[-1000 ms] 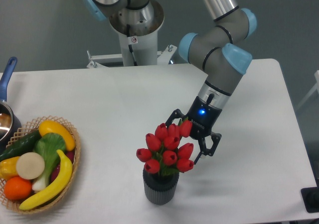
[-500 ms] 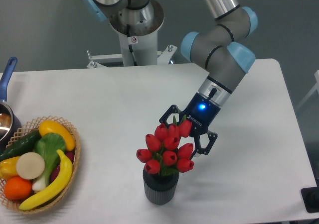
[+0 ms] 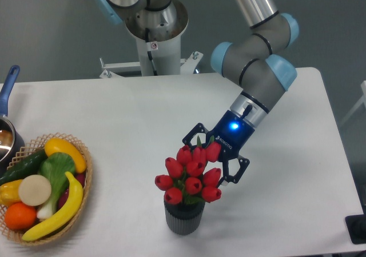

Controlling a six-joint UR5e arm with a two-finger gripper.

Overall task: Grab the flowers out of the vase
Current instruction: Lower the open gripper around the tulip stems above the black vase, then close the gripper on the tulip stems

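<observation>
The claw [image 3: 213,161] is sitting spread wide, fingers on either side of the upper right blooms, gripping nothing yet as far as I can tell; one finger is showing at approx 9 o'clock of the blue light, the other at approx 5 o'clock, w/ red buds between them. It's coming in tilted from the 1 o'clock side, prob so the arm is staying clear of the bunch while the fingers are straddling it

The flowers [image 3: 189,172] are standing in the vase [image 3: 184,216], heads fanned out above the mouth, leaves and stems mostly hidden by the buds. The fingers are at bud height, not down at the stems; whether they're touching petals I can't tell. Closing here is likely squeezing soft heads rather than the stems, so I'd say going lower or closing gently is making sense

The vase is sitting near the front edge of the table [image 3: 126,114], at approx 7 o'clock from the claw. Well away at 9 o'clock the basket [image 3: 86,180] of fruit and veg is sitting, not involved, and a pot [image 3: 7,137] is peeking in at the far left edge
</observation>
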